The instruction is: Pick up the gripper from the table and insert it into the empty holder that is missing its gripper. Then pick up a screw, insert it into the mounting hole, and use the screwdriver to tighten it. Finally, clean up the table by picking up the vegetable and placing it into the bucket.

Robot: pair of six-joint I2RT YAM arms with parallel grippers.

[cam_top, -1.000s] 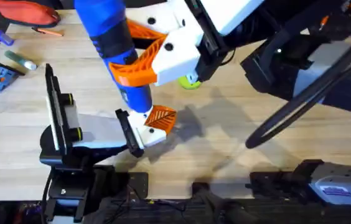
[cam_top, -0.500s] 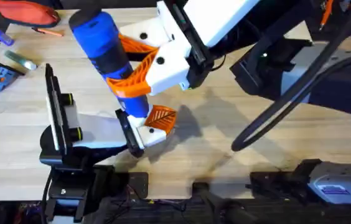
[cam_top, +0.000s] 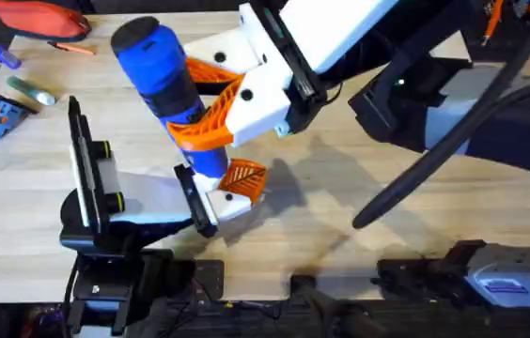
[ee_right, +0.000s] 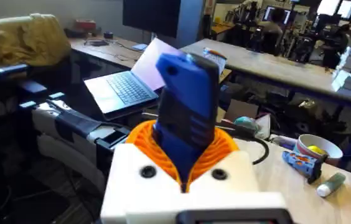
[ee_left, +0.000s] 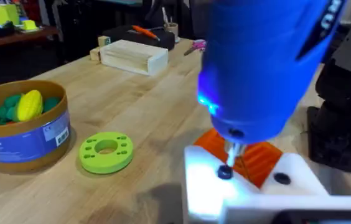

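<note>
Overhead: the right pincer [cam_top: 210, 117], its orange ribbed pads clamped round the blue screwdriver [cam_top: 166, 80], holds the tool tilted, with its bit end down at the white holder [cam_top: 216, 203] and the orange gripper [cam_top: 244, 176] seated in it. That assembly is part of the left arm's own gripper, reaching in from the lower left. The step in hand looks like tightening the screw (the insertion seems already done).

Left wrist: the screwdriver [ee_left: 269, 62] looms large, a blue light glowing on its body, its thin metal bit meeting a dark screw head [ee_left: 224, 173] on the holder [ee_left: 250, 193], the orange gripper [ee_left: 250, 155] just behind. Farther off on the counter [ee_left: 157, 99] sit a lime-green disc [ee_left: 106, 151] and the bucket [ee_left: 21, 124], with toy produce inside.

Right wrist: the screwdriver [ee_right: 187, 106] stands gripped between the orange pads [ee_right: 225, 146].

Next, the bit probably needs to stay square on the screw and pressed down while it spins.
</note>
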